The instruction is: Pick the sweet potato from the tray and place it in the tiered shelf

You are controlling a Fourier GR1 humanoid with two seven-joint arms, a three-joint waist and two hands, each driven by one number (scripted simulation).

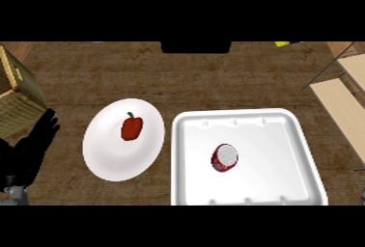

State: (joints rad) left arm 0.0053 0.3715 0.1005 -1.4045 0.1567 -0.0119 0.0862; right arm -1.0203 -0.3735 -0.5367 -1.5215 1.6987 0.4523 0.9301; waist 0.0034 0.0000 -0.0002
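While resting at the left edge, the robot hand [34,144] — fingers straight — holds nothing.

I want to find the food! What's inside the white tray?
Inside the white tray lies one reddish thing with a pale cut end. Whatever is under it is hidden.

A single head view looks steeply down on the brown table [214,77] from above its near edge, facing away from the robot. It sits close enough that the white tray [299,159] and the white plate [107,154] fill the middle, the tray's near rim meeting the lower edge. The tiered shelf [342,101] (only partly framed) is cut by the right edge, and the left hand [32,144] enters at lower left.
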